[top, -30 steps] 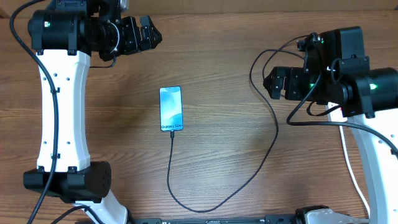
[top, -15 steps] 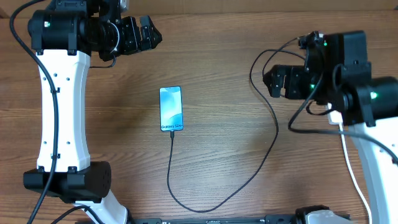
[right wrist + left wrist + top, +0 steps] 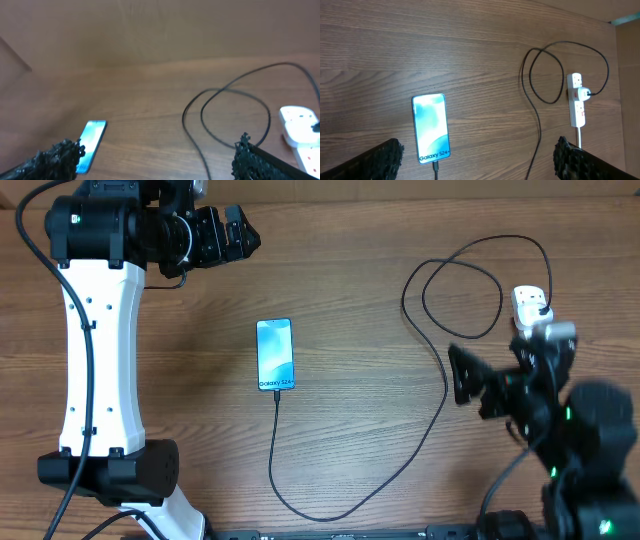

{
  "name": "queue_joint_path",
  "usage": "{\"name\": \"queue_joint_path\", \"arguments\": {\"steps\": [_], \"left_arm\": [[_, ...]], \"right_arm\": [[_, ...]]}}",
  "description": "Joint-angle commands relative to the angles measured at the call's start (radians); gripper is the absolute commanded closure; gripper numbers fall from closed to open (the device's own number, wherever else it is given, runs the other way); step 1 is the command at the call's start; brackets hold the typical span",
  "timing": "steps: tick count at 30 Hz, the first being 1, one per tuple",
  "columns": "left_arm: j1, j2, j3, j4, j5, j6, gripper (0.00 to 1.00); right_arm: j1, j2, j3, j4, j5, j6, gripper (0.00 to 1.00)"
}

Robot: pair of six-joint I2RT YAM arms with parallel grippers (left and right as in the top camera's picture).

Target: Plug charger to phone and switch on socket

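Note:
The phone [image 3: 274, 355] lies screen-up and lit at the table's middle; it also shows in the left wrist view [image 3: 431, 127] and the right wrist view [image 3: 91, 140]. The charger cable [image 3: 444, 395] has its tip in the phone's near end. It sweeps right and loops up to the white socket [image 3: 528, 305]. Its black plug [image 3: 587, 93] sits in the socket [image 3: 577, 100]. My left gripper [image 3: 238, 235] is open and empty, high at the back left. My right gripper [image 3: 462, 376] is open and empty, just right of the cable and in front of the socket.
The cable forms a loose loop [image 3: 462, 295] left of the socket and a long bend [image 3: 320, 517] near the front edge. The socket's white cord [image 3: 580, 137] runs toward the front. The left arm's white column [image 3: 95, 360] stands at the left.
My right arm has pulled back from over the socket toward the front edge, uncovering the socket. The left arm, phone and cable have not moved.

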Motion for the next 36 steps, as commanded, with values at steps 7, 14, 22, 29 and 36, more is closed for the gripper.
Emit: {"name": "queue_joint_path", "arguments": {"steps": [7, 14, 22, 29, 36], "left_arm": [[0.004, -0.003, 0.01, 0.002, 0.006, 0.013, 0.0], [0.004, -0.003, 0.01, 0.002, 0.006, 0.013, 0.0], [0.004, -0.003, 0.01, 0.002, 0.006, 0.013, 0.0], [0.004, -0.003, 0.01, 0.002, 0.006, 0.013, 0.01], [0.003, -0.003, 0.01, 0.002, 0.006, 0.013, 0.01]], "right_arm": [[-0.02, -0.35, -0.465, 0.33, 0.001, -0.004, 0.0], [-0.011, -0.489, -0.687, 0.503, 0.001, -0.004, 0.0], [-0.011, -0.615, -0.819, 0.547, 0.001, -0.004, 0.0], [-0.011, -0.615, -0.85, 0.576, 0.005, -0.005, 0.0], [-0.011, -0.615, -0.85, 0.576, 0.004, -0.004, 0.0]]}}
